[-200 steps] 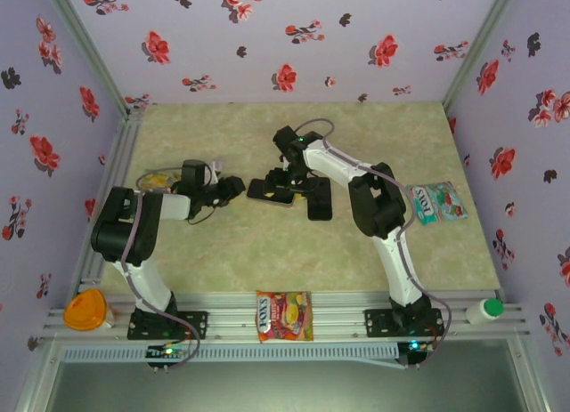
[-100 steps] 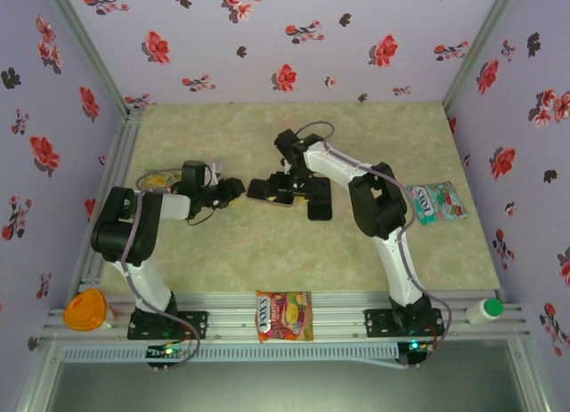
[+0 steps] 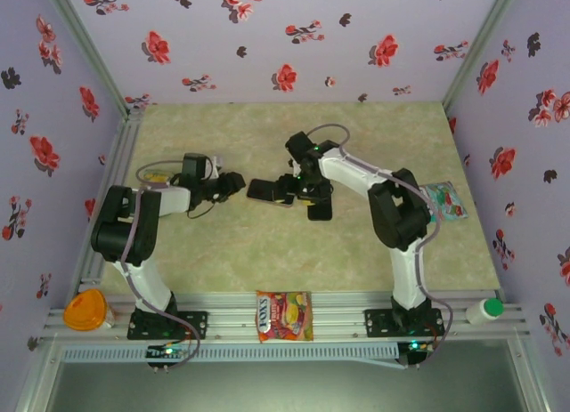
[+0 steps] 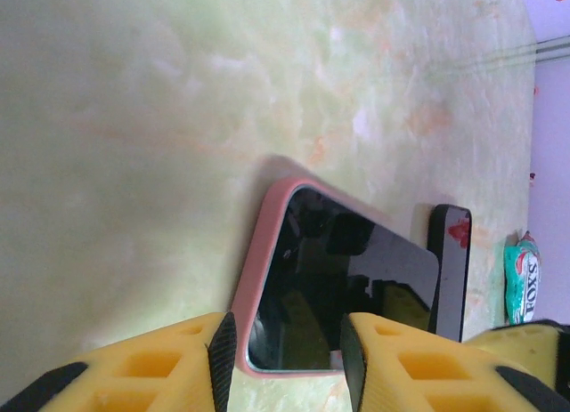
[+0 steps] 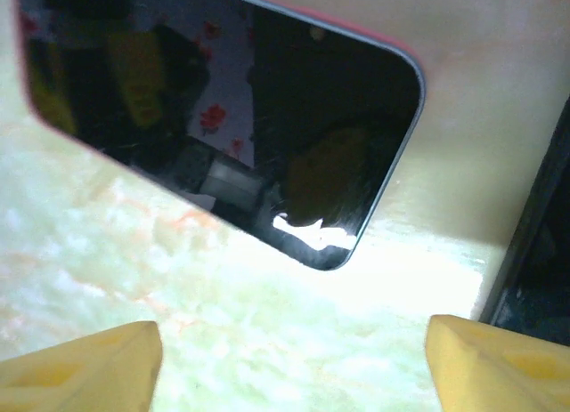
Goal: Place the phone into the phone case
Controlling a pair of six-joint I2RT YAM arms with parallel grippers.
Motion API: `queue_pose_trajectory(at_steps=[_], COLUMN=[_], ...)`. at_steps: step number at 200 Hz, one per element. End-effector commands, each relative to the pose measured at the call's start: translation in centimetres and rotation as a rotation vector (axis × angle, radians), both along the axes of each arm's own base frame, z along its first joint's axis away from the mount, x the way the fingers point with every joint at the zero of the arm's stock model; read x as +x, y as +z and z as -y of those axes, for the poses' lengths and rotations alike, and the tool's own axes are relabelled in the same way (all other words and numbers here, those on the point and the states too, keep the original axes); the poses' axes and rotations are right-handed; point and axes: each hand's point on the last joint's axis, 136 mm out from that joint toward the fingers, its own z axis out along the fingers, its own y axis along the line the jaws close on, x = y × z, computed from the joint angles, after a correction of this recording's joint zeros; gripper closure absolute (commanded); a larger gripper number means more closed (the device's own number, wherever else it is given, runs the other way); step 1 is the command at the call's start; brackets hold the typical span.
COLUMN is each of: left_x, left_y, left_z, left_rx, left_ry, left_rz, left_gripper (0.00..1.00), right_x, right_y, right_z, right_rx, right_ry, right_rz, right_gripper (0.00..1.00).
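Phone (image 3: 270, 192): flat on the counter (image 3: 374, 145), mid-field, screen up, between the two pincers.
Case (image 4: 256, 283): pink rim hugging the phone's edge on the sides shown. The phone looks seated, though its far end is unclear.
Slab (image 3: 319, 204): black and glossy, just right of the phone. Whether it is a phone or a case cannot be told.
Left pincer (image 4: 287, 351): fingers partly apart and empty, low near the phone's left end.
Right pincer (image 5: 294, 354): spread wide and empty, above the phone's right corner.
Handling: probably light and rigid, with slick glass that scratches easily. The case is likely softer and grippier.
Hold: best taken across the long edges, on the pink rim rather than the screen. Pressing at the corners would finish any seating.
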Motion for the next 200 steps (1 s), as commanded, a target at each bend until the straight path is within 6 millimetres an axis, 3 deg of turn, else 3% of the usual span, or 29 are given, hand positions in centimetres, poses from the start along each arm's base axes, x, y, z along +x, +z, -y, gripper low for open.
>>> queue_pose_trajectory(at_steps=[1, 42, 65, 103, 200], left_x=[1.0, 2.7, 3.5, 3.9, 2.6], left_y=[1.8, 2.2, 2.0, 1.0, -1.6], left_z=[-0.5, -0.3, -0.1, 0.5, 1.6], left_rx=[0.054, 0.081, 0.082, 0.083, 0.098], left_ry=[-0.012, -0.017, -0.018, -0.023, -0.050], left_rz=[0.046, 0.048, 0.044, 0.023, -0.034], left_gripper=[0.59, 0.59, 0.59, 0.59, 0.59], right_x=[1.1, 2.4, 2.9, 2.9, 2.5], right_y=[3.0, 2.8, 2.4, 1.8, -1.3], right_z=[-0.9, 0.2, 0.6, 0.4, 1.3], right_rx=[0.124, 0.245, 0.284, 0.302, 0.258], right_ry=[0.003, -0.069, -0.081, -0.059, -0.092], right_rz=[0.116, 0.157, 0.155, 0.146, 0.083], right_gripper=[0.33, 0.76, 0.87, 0.97, 0.96])
